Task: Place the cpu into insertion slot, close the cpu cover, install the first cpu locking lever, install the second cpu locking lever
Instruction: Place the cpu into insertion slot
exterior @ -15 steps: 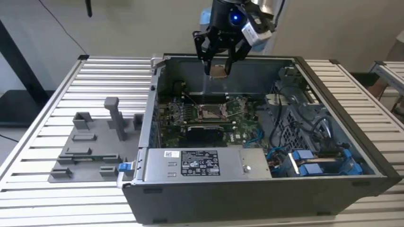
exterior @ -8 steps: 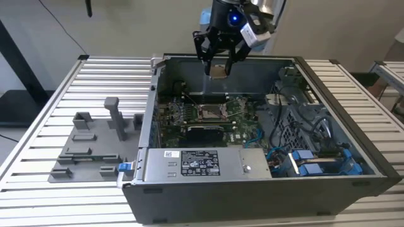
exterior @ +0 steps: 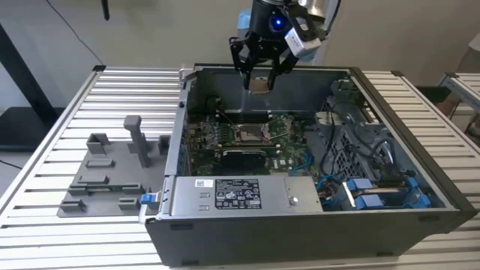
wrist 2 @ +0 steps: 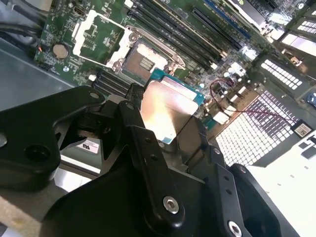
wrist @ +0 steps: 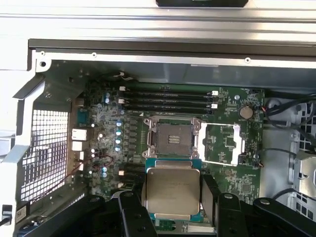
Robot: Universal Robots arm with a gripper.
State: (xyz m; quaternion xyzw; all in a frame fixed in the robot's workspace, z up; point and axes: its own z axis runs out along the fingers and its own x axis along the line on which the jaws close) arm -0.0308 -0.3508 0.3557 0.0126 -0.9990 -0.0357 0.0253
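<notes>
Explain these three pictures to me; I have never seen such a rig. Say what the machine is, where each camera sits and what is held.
The machine is a robot arm ending in a black gripper, a two-fingered clamp. The exterior view comes from a camera off the arm, looking down on a white slatted table. On it stand an open computer case and, to the exterior view's left, a grey fixture plate. Both wrist views come from cameras riding on the arm, looking past its fingers into the case. The gripper is shut on the cpu, a flat square chip with a metal top, held above the green motherboard. The empty socket lies below, with the cpu cover swung open beside it.
</notes>
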